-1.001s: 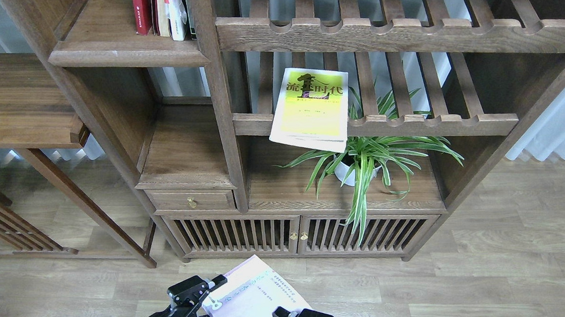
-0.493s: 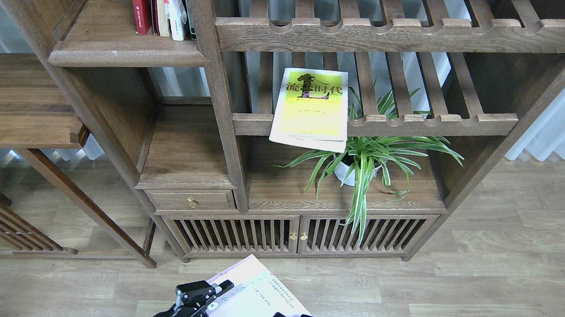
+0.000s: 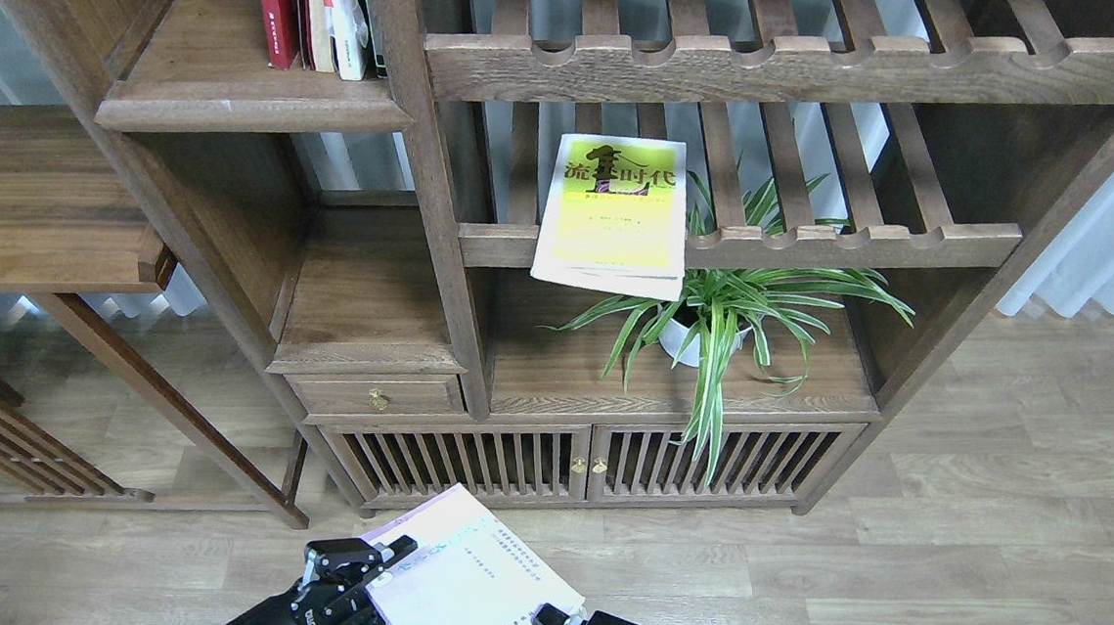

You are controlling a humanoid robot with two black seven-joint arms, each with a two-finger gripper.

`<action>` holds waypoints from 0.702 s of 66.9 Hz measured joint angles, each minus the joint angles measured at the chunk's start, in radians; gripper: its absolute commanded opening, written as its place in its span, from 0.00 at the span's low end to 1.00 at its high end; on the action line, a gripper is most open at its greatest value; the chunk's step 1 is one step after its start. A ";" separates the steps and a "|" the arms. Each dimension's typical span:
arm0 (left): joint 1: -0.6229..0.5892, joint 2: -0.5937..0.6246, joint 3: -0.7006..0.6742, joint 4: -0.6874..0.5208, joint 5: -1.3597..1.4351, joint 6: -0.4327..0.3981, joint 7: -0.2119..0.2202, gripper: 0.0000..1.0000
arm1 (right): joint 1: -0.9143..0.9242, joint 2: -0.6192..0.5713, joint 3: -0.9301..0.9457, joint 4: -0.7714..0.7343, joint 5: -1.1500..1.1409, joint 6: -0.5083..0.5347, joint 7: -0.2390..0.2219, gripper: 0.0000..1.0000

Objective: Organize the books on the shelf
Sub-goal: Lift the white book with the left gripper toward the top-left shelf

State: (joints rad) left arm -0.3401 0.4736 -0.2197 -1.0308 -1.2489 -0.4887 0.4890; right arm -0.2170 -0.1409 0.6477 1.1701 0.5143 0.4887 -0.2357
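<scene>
My left gripper is shut on the left edge of the white-lavender book, holding it flat low over the floor. My right gripper sits at the book's lower right edge; only part of it shows, so I cannot tell if it grips. The yellow-green book with a black Chinese title lies tilted on the slatted rack, overhanging its front rail. A dark red book stands upright among others on the solid dark-brown shelf at the upper left.
A potted spider plant stands on the cabinet top under the rack. A small drawer and slatted cabinet doors are below. A wooden side table stands at left. White curtains hang at right.
My left gripper and the white-lavender book have shifted left and slightly up. The right gripper has stayed near the book's lower right edge.
</scene>
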 measured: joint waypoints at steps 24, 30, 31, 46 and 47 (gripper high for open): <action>-0.078 0.263 -0.089 0.027 0.298 0.000 0.000 0.06 | 0.049 -0.036 0.120 -0.095 -0.001 0.000 0.003 0.99; -0.085 0.330 -0.128 0.014 0.394 0.000 0.000 0.06 | 0.077 -0.059 0.120 -0.110 -0.002 0.000 0.003 0.99; -0.085 0.337 -0.135 0.013 0.412 0.000 0.000 0.06 | 0.081 -0.061 0.121 -0.112 -0.002 0.000 0.003 0.99; -0.049 0.337 -0.239 0.041 0.575 0.000 0.000 0.06 | 0.185 -0.103 0.128 -0.125 -0.001 0.000 0.018 0.99; -0.044 0.332 -0.248 0.044 0.576 0.000 0.000 0.05 | 0.193 -0.109 0.130 -0.125 -0.001 0.000 0.022 0.99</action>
State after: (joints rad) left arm -0.3846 0.8055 -0.4682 -0.9872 -0.6725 -0.4887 0.4888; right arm -0.0236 -0.2495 0.7781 1.0454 0.5134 0.4887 -0.2136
